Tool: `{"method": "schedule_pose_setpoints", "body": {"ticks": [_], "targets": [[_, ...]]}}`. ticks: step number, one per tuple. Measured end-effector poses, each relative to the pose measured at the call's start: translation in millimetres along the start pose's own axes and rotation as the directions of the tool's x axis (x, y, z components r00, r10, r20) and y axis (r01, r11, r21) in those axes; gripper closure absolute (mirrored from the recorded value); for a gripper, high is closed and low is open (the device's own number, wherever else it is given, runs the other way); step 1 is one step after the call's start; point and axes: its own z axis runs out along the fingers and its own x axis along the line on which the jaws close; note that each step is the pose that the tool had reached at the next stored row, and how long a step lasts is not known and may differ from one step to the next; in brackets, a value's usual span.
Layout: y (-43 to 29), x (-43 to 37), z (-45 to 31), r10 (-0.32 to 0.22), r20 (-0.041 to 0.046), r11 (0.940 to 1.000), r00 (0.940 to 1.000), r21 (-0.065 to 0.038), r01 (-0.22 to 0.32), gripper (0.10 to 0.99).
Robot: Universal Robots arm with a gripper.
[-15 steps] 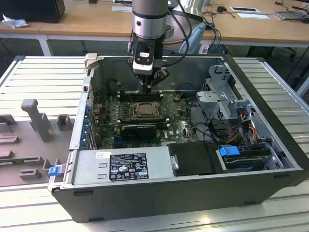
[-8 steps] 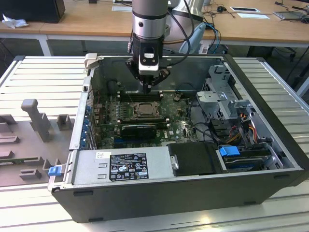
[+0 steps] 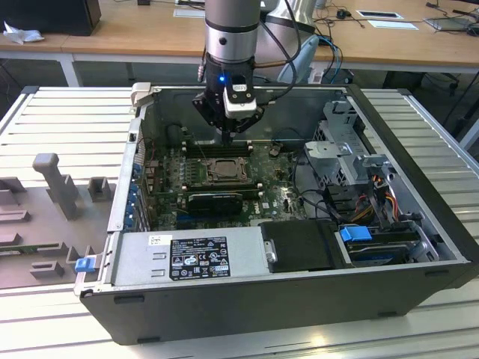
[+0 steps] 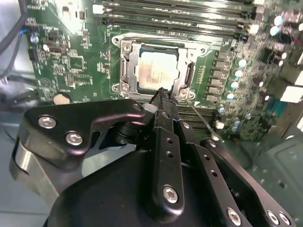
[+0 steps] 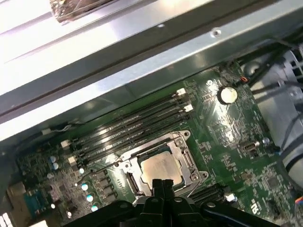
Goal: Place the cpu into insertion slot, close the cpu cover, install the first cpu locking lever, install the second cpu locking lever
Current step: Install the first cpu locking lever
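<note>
The cpu (image 4: 156, 71) lies flat in the insertion slot (image 4: 189, 75) on the green board, its pale metal top showing. The silvery cpu cover (image 4: 151, 47) is folded down around it, framing the chip. My gripper (image 4: 163, 92) is shut with nothing between its fingers, its tip low at the socket's edge. A thin wire locking lever (image 4: 199, 118) sticks out from the socket corner right beside the tip. In the first wrist view the gripper (image 5: 158, 182) stands at the edge of the cpu (image 5: 161, 169). In the exterior view the gripper (image 3: 230, 137) hangs just behind the socket (image 3: 223, 170).
The open computer case (image 3: 419, 224) surrounds the board. Long black memory slots (image 4: 175, 19) run beside the socket. A black card (image 3: 215, 200) lies in front of it, with a power supply (image 3: 187, 254), cables (image 3: 374, 191) and a drive cage (image 3: 340, 134) around.
</note>
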Motion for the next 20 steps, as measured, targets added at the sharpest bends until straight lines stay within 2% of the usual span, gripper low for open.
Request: {"method": "schedule_pose_setpoints", "body": {"ticks": [5, 8, 10, 11, 12, 13, 15, 16, 17, 19, 20], "targets": [[0.0, 0.0, 0.6, -0.079, -0.0015, 0.9969, 0.9969, -0.001, 0.079, 0.98], [0.0, 0.0, 0.8, -0.141, -0.0027, 0.99, 0.99, -0.001, 0.141, 0.98], [0.0, 0.0, 1.1, -0.208, -0.004, 0.9781, 0.9781, -0.002, 0.208, 0.98], [0.0, 0.0, 1.2, -0.244, -0.0047, 0.9698, 0.9698, -0.002, 0.244, 0.98], [0.0, 0.0, 1.3, -0.265, -0.0051, 0.9643, 0.9643, -0.002, 0.265, 0.98], [0.0, 0.0, 1.3, -0.296, -0.0057, 0.9553, 0.9553, -0.002, 0.295, 0.98], [0.0, 0.0, 1.4, -0.331, -0.0063, 0.9438, 0.9438, -0.003, 0.331, 0.98], [0.0, 0.0, 1.5, -0.356, -0.0068, 0.9346, 0.9346, -0.003, 0.356, 0.98], [0.0, 0.0, 1.6, -0.392, -0.0075, 0.9198, 0.9198, -0.003, 0.392, 0.98], [0.0, 0.0, 1.8, -0.431, -0.0081, 0.9025, 0.9024, -0.004, 0.431, 0.98], [0.0, 0.0, 1.8, -0.455, -0.0086, 0.8903, 0.8902, -0.004, 0.455, 0.98]]}}
